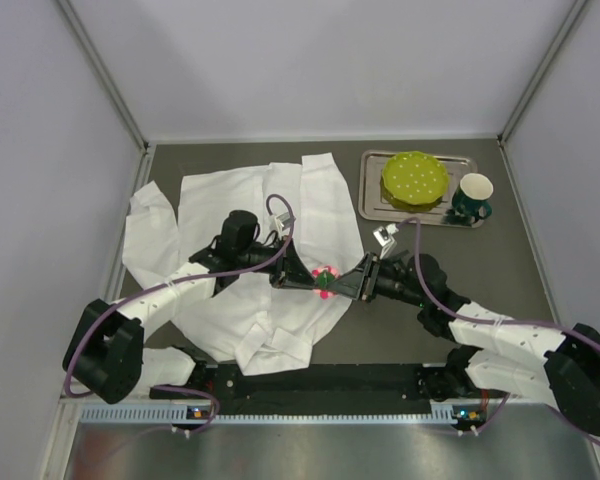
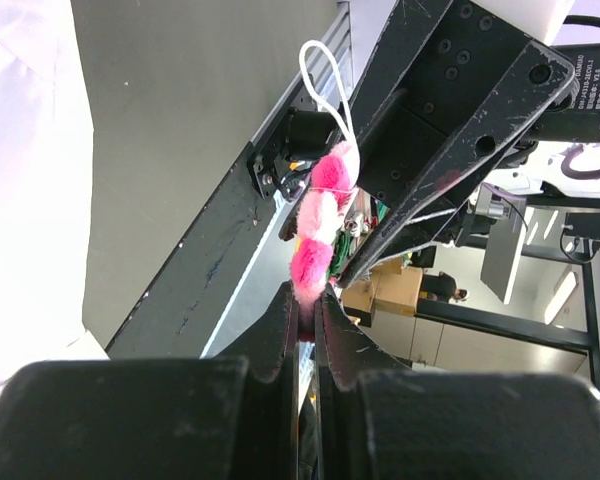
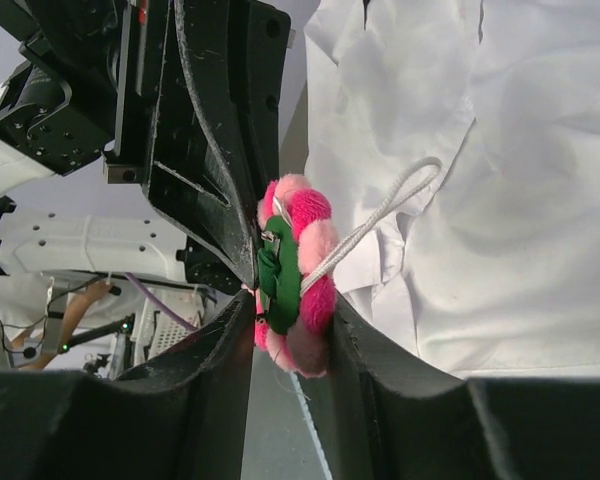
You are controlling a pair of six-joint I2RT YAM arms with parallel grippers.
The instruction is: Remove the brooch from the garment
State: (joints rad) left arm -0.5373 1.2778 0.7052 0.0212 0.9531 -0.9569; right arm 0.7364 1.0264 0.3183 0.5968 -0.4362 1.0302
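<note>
The white shirt (image 1: 210,200) lies spread and wrinkled over the left half of the dark table (image 1: 230,160), collar toward the near edge, and both arms meet over its right-hand edge. The brooch (image 3: 305,250), a small ring of fuzzy pink and red petals on a green back, sits right between the two claws, edge-on, with the shirt lying behind and below it. The left claw (image 2: 307,295) reaches in across the shirt. Its two black fingers are pinched almost together on the lower rim of the brooch, so only a sliver of a gap shows between them. The right claw (image 1: 348,285) comes in from the other side with its fingers partly apart, one on each side of the brooch, and the flower fills the gap between them, so this claw looks closed on it too. The tips of the two claws sit close against each other around the flower. A thin loop of white cord (image 3: 380,215) sticks out from the brooch toward the shirt; whether it touches the cloth I cannot tell. Off at the far right of the table a metal tray (image 1: 370,190) carries a yellow-green dotted plate (image 1: 415,178), and a dark green mug (image 1: 473,197) stands at the tray's right end.
</note>
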